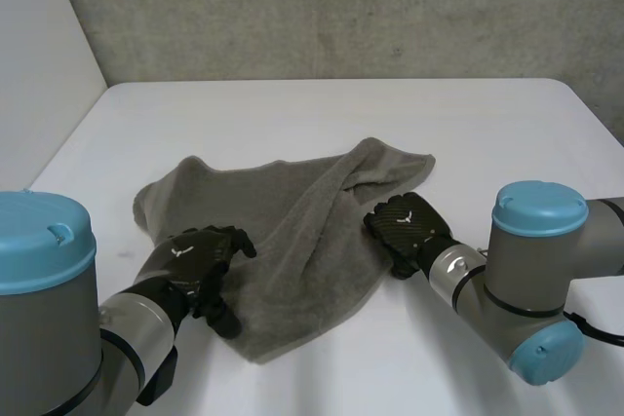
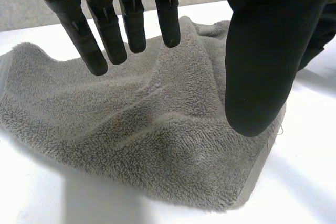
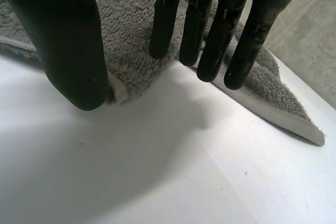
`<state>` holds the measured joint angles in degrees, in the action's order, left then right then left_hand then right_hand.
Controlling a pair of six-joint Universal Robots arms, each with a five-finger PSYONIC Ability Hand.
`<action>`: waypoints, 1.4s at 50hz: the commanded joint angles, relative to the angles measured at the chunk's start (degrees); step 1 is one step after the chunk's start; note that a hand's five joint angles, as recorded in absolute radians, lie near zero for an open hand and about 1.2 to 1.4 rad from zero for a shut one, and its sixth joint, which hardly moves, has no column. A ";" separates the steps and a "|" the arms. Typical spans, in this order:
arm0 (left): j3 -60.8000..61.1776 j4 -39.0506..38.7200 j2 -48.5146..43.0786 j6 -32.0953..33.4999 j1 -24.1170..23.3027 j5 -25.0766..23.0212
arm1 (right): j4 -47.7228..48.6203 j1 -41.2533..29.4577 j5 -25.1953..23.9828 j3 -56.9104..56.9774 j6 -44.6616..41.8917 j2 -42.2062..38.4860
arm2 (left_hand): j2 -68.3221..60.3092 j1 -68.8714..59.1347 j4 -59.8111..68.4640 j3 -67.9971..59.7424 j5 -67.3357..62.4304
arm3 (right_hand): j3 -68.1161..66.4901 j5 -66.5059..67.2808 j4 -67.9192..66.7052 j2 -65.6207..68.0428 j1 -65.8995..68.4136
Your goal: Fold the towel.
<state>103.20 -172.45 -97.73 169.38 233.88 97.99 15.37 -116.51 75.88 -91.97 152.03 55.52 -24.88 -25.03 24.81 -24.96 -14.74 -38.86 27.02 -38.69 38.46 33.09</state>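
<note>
A flat white table point(image 1: 292, 114) stands by a rough grey wall point(image 1: 341, 7). The black left hand point(image 1: 200, 265) hangs open over the near left part of a soft, crumpled grey terry towel point(image 1: 292, 211) lying mid-table. The black right hand point(image 1: 414, 226) is open at its right edge. The towel looks light and floppy, so its corners seem best to pinch.

Light: fell bright and even from above. White table point(image 1: 292, 114): lay lit near to white, no hard glare. Concrete wall point(image 1: 341, 7): stood evenly lit, duller than the table. Grey towel point(image 1: 292, 231): carried soft shade in its creases, none hard-edged. My left hand point(image 2: 257, 51): showed flat black, a faint sheen on my fingers point(image 2: 131, 24).
</note>
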 commanded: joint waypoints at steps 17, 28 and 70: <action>0.43 -0.08 -0.35 0.08 -0.01 -0.26 | -1.04 -0.91 0.49 12.42 10.29 -4.19 | -3.16 -3.01 3.23 -3.09 -3.31 | -41.14 42.98 -41.31 41.54 46.91; -4.23 -5.97 -6.68 -0.10 -2.55 0.53 | -9.05 -1.35 1.37 16.48 20.15 2.58 | -3.67 -3.52 3.74 -3.59 -3.81 | -41.14 42.98 -41.31 41.54 46.91; -49.36 -17.31 -25.67 18.78 2.80 1.53 | 8.21 -3.72 8.66 32.11 8.72 1.25 | -55.12 -54.97 55.19 -55.04 -55.26 | -41.14 42.98 -41.31 41.54 46.91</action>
<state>69.66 -189.35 -123.71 178.79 233.44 109.92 9.79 -120.16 81.09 -66.39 162.19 54.52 -69.23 -67.09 69.33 -69.17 -58.62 -67.94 55.87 -68.30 67.28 55.49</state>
